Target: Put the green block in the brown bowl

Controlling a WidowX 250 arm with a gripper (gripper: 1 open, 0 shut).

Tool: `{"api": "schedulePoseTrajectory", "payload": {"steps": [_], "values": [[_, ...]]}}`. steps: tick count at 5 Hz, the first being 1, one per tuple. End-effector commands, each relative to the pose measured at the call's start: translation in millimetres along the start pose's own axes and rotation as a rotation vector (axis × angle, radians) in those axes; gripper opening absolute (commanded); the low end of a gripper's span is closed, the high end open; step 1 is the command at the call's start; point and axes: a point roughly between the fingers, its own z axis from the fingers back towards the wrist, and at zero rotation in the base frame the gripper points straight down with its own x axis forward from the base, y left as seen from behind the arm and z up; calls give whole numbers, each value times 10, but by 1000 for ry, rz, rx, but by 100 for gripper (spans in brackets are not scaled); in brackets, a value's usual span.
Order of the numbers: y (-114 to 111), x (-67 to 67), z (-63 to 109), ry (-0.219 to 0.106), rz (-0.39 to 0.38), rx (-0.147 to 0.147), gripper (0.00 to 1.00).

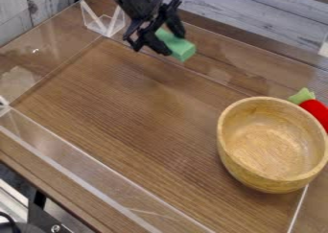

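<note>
The green block (182, 50) hangs above the wooden table near the back, tilted, with my black gripper (160, 37) shut on its left end. Part of the block is hidden between the fingers. The brown bowl (271, 172) is a large round light wooden bowl standing at the front right, well away from the gripper and with nothing inside it.
A red-and-green item with a leafy top (308, 103) lies just behind the bowl at the right edge. A clear plastic wall (77, 170) borders the table along the left and front. A pale plank wall (256, 16) runs behind the table.
</note>
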Motion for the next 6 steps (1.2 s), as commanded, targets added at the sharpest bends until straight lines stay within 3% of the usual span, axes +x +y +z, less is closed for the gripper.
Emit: {"api": "schedulePoseTrajectory", "payload": {"steps": [1,3,5,6], "values": [[-169,-454,139,44,-199,-15,0],[-29,-1277,-268,248,-561,118,0],[163,-2001,-727,418,-928,279,0],[241,-2230,-806,446,-1089,318,0]]}}
